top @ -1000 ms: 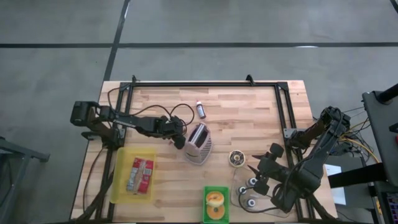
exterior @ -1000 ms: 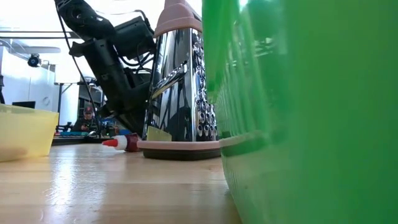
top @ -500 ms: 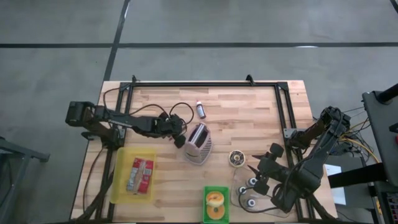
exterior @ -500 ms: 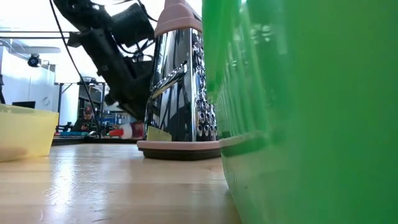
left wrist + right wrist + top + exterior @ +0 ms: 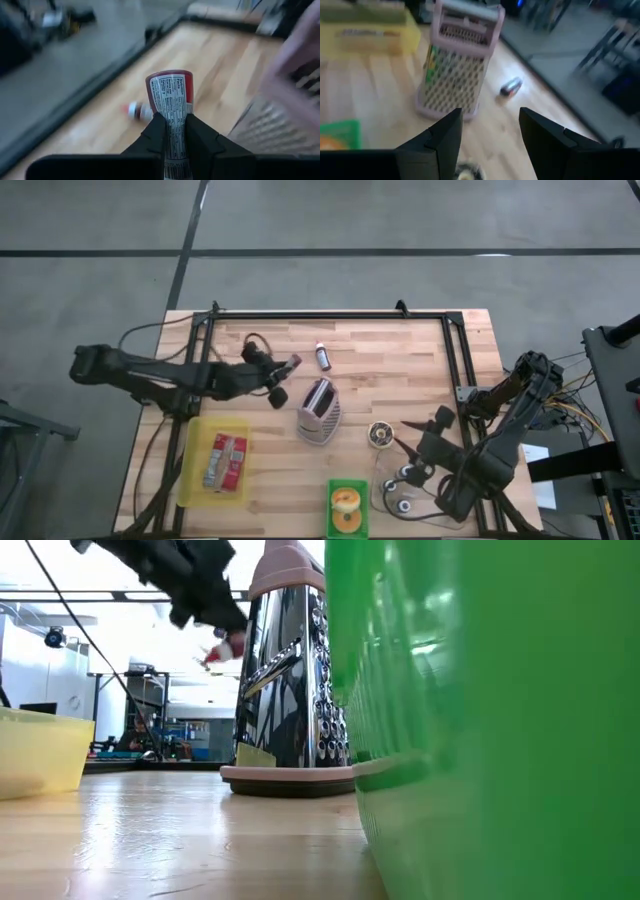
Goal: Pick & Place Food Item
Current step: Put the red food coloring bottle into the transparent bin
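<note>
My left gripper (image 5: pixel 281 372) hangs above the table, far-left of the upright metal grater (image 5: pixel 319 410), shut on a small red bottle with a white nutrition label (image 5: pixel 170 95). In the low view the bottle (image 5: pixel 225 645) shows high above the tabletop. A second small bottle (image 5: pixel 322 356) lies on its side on the wood near the far edge. My right gripper (image 5: pixel 408 438) waits open at the right, above the table, with nothing between its fingers (image 5: pixel 445 142). My left gripper pinches the bottle's labelled body (image 5: pixel 174 131) between its two fingers (image 5: pixel 155 132). The bottle runs along the fingers, and its red end (image 5: pixel 169 76) sticks out past the fingertips. It is lifted clear of the table.
A yellow bin (image 5: pixel 195 465) with red packets stands at the near left. A green bin (image 5: pixel 332 510) with round pastries sits at the near edge. A small round donut (image 5: pixel 379 435) rests right of the grater. A black frame (image 5: pixel 330 316) borders the table.
My left gripper has risen and drawn back from beside the grater toward the table's far-left, turning as it went. The red bottle, which lay on the table by the grater, has gone up with it and now hangs clear of the wood.
</note>
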Controlling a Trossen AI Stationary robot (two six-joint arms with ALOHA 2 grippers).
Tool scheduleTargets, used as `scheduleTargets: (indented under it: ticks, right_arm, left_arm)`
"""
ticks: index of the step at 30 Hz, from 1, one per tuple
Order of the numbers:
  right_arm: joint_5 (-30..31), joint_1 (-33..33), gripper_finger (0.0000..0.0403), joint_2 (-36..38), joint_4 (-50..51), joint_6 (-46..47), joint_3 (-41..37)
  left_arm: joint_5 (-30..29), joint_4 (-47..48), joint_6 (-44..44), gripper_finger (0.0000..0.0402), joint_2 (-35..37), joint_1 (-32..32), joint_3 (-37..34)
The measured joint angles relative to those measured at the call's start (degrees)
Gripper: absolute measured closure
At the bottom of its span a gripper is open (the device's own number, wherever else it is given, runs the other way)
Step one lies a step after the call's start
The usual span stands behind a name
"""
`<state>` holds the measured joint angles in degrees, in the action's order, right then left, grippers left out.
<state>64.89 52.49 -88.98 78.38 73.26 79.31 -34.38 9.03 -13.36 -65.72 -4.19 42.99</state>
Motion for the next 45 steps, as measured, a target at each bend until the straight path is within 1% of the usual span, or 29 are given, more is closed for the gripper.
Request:
scheduleTargets:
  ticks: [4, 10, 13, 16, 21, 24, 27, 30, 33, 35, 38, 41, 43, 45]
  right_arm:
    - [8.4, 0.0, 0.0209, -0.01, -1.22, -1.47, -1.88]
    - [17.76, -0.02, 0.0209, -0.01, -1.46, -1.49, -4.95]
    - [18.44, -0.59, 0.0209, -0.01, -1.61, -3.3, -4.92]
    - [15.73, -1.48, 0.0209, 0.01, -1.95, -7.35, -3.51]
    - [14.31, -3.23, 0.0209, 0.01, -4.5, -14.87, -0.85]
    - [13.7, -4.53, 0.0209, 0.13, -7.99, -20.22, 0.05]
    - [11.8, -6.42, 0.0209, 0.48, -14.11, -27.13, 0.15]
    - [7.53, -8.58, 0.0209, 0.6, -23.4, -37.51, 0.07]
    - [1.16, -10.8, 0.0209, 0.65, -37.84, -52.15, -0.48]
    - [-4.18, -12.34, 0.0209, 0.67, -48.19, -61.66, -1.02]
    - [-12.78, -14.74, 0.0209, 0.74, -60.74, -72.1, -2.14]
    - [-18.48, -17.19, 0.0209, 0.76, -67.25, -76.92, -3.9]
    - [-20.1, -18.76, 0.0209, 0.76, -68.36, -77.82, -5.04]
    - [-21.21, -20.23, 0.0209, 0.76, -69.31, -77.88, -6.05]
  left_arm:
    - [-0.6, -6.03, 7.36, 0.0355, 3.85, -2.45, -0.04]
    - [0.74, -7.19, 13.13, 0.0356, 5.15, -4.78, 0.95]
    - [2.19, -5.97, 14.71, 0.0356, 4.79, -5.32, 1.44]
    - [2.43, -3.79, 15.36, 0.0356, 4.37, -5.79, 2.43]
    - [2.44, -1.77, 19.09, 0.0356, 3.2, -6.39, 6.18]
    - [2.41, 1.4, 21.05, 0.0357, 2.14, -7.11, 9.61]
    - [2.16, 4.11, 22.57, 0.0357, 0.51, -8.42, 13.1]
    - [2.15, 5.54, 24.74, 0.0357, -1.77, -10.35, 16.25]
    - [1.95, 6.68, 27.63, 0.0357, -4.46, -12.8, 18.71]
    - [1.2, 7.79, 28.17, 0.0357, -6.33, -14.33, 19.97]
    - [-0.04, 9.84, 28.17, 0.0357, -8.36, -16.67, 21.51]
    - [-3.02, 10.83, 28.15, 0.0357, -9.58, -19.57, 21.87]
    - [-4.54, 11.2, 28.19, 0.0357, -9.78, -21.47, 21.9]
    - [-4.63, 11.26, 28.18, 0.0357, -9.57, -23.1, 21.92]
